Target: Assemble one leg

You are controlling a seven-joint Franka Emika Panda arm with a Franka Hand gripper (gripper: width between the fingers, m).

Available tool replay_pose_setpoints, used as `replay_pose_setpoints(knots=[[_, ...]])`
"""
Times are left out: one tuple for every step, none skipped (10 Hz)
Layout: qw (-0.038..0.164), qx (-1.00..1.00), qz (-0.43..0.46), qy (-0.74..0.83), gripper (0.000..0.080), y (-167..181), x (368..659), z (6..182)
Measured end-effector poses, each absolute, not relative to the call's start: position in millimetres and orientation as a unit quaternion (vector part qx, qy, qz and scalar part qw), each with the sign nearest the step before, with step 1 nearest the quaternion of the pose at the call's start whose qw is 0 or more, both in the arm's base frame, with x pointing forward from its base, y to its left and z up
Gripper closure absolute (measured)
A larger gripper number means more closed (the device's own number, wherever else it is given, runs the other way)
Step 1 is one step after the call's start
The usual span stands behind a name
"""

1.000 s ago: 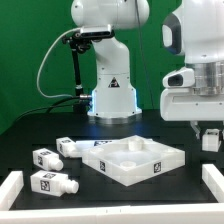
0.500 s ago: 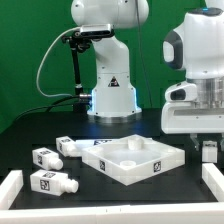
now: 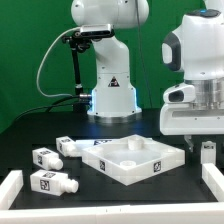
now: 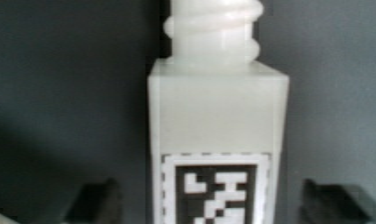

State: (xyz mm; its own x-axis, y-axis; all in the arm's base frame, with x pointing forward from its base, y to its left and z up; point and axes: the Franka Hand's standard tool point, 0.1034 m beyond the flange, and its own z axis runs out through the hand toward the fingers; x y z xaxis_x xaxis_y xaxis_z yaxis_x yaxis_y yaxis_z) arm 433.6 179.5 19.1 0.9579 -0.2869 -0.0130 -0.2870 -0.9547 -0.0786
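Note:
The leg (image 3: 209, 151) is a stubby white peg with a square tag, at the exterior view's right, just right of the panel. My gripper (image 3: 207, 140) hangs right over it. In the wrist view the leg (image 4: 217, 110) fills the middle, threaded end away from the fingers, tag near them. My gripper (image 4: 217, 205) straddles its tagged end. The dark fingers (image 4: 91, 200) stand on either side with a gap to the leg, so the jaws are open and not touching it.
The large white square panel (image 3: 112, 167) lies in the middle. Three more legs (image 3: 67, 146) (image 3: 45, 157) (image 3: 52, 184) lie at its left. White rails stand at the front left (image 3: 10, 186) and front right (image 3: 212, 184). The arm's base (image 3: 112, 96) is behind.
In the exterior view my hand has come down and a little to the left, so the gripper now sits lower around the leg.

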Motion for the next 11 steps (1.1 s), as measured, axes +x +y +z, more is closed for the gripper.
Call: replay_pose_setpoints(knots=[[0.044, -0.989, 0.007, 0.141, 0.0190, 168.2, 438.4, 36.1], [0.049, -0.989, 0.013, 0.136, 0.0190, 156.7, 442.3, 57.3], [0.056, -0.992, 0.016, 0.110, 0.0157, 136.0, 452.0, 76.6], [0.059, -0.994, 0.013, 0.093, 0.0152, 111.4, 463.9, 86.4], [0.061, -0.996, 0.010, 0.060, 0.0152, 87.6, 478.1, 91.6], [0.060, -0.998, -0.001, 0.037, 0.0150, 74.8, 489.8, 94.4], [0.059, -0.998, -0.005, 0.037, 0.0150, 73.6, 491.4, 93.3], [0.059, -0.998, -0.004, 0.037, 0.0150, 73.9, 491.2, 93.1], [0.059, -0.998, -0.004, 0.037, 0.0150, 73.8, 491.1, 92.9], [0.059, -0.998, -0.004, 0.037, 0.0150, 73.7, 491.0, 92.7], [0.058, -0.998, -0.004, 0.034, 0.0150, 71.3, 490.5, 92.0]])
